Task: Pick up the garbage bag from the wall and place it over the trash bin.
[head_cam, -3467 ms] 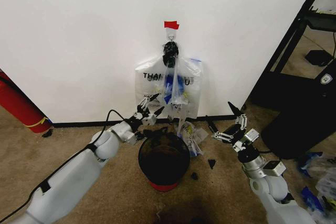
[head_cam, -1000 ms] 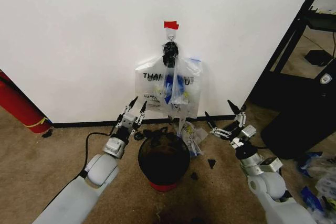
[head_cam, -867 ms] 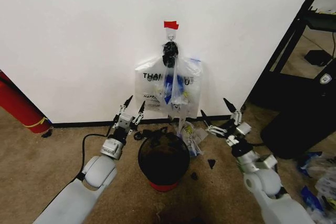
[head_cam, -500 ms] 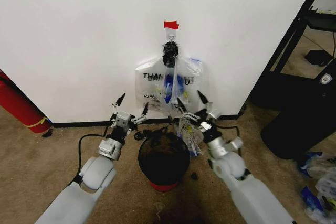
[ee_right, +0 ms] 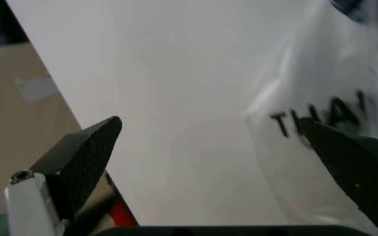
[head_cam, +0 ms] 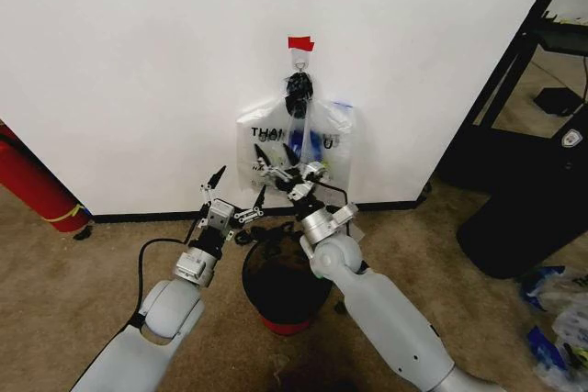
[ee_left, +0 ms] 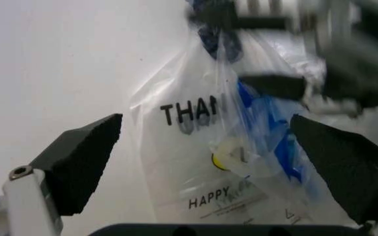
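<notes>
Against the wall [head_cam: 138, 61], the garbage bag [head_cam: 308, 149] hangs from a small metal hook [head_cam: 299, 63] just under a strip of red tape [head_cam: 299, 43]. It is see-through plastic with blue patches, and it lies in front of a second bag [head_cam: 257, 158] printed in bold black letters that begin "THAN". In the left wrist view the blue patches and a yellow spot of the garbage bag [ee_left: 255, 142] show beside that lettering, with "HAPPY" lower down.

Up at the hanging plastic, the right gripper [head_cam: 285, 168] is reached across the middle of the scene, its arm rising over the trash bin [head_cam: 287, 286]. Its fingers are spread wide and grasp nothing — the tips sit right at the front of the bags, though whether they actually touch the plastic cannot be told. In the right wrist view the two dark fingertips [ee_right: 84, 157] stand far apart, with white wall and the edge of the lettered bag between them.

Lower and to the left, the left gripper [head_cam: 231, 201] hovers near the bottom corner of the bags, just above the bin's rim. Its fingers are also spread wide and empty — in the left wrist view the dark tips [ee_left: 84, 157] frame the bags without closing on them.

The trash bin stands on the carpet below the hook, a round black mesh basket with a red base.
</notes>
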Robot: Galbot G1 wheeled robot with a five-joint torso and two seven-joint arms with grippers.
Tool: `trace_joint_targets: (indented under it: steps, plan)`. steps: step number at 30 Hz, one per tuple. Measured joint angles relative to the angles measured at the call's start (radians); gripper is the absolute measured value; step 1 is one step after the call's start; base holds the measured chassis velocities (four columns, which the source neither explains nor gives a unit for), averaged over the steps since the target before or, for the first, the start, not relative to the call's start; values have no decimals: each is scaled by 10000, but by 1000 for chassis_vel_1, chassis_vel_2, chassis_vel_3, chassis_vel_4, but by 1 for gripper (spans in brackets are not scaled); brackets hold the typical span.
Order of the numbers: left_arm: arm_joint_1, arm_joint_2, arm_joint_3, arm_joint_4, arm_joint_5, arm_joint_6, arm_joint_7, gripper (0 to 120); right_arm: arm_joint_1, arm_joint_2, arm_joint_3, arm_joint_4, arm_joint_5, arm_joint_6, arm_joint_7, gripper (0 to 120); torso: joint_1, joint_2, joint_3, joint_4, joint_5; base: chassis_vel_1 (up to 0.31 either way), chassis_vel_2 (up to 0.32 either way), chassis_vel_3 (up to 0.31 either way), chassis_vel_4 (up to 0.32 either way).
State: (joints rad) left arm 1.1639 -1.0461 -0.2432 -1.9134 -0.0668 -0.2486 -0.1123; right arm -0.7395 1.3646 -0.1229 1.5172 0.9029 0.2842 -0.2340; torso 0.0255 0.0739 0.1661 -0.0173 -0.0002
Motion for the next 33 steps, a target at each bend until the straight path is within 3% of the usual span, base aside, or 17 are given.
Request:
trace_joint_targets:
  steps: [11,23,33]
  plan:
    - [79,150,-242,-146,-15,-17,-37,100,-319,-365,443,-128,-6,-289,648,100,0,0,0,1,4,0,0,0,0]
    - [217,105,-237,-171,64,-82,-55,100,-1242,-1874,2153,566,-448,-33,-32,100,-1,1,-1,1,3,0,0,0,0]
    - [263,68,-119,-209,185,-82,-56,100,-1025,-2092,2731,80,-525,42,-93,100,-1,1,-1,2,4,0,0,0,0]
